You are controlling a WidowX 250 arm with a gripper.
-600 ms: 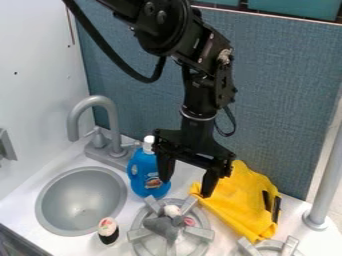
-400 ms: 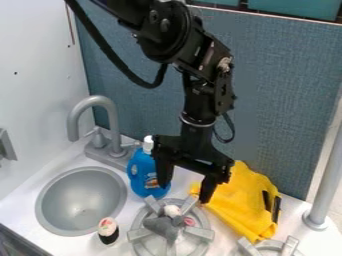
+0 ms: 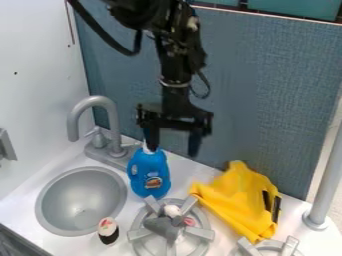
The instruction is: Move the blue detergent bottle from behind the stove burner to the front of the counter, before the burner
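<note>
Black two-finger gripper [image 3: 174, 141] hangs wide open, empty — left finger [image 3: 152, 137] near the top of the blue plastic bottle [image 3: 148, 172]; an off-centre descent could topple it.

A white wall [image 3: 40, 60] is on the left. A big blue-gray wall [image 3: 274, 85] stands at the far side, behind a white counter [image 3: 190, 175]. Pale floor [image 3: 336, 200] shows at the right.
</note>
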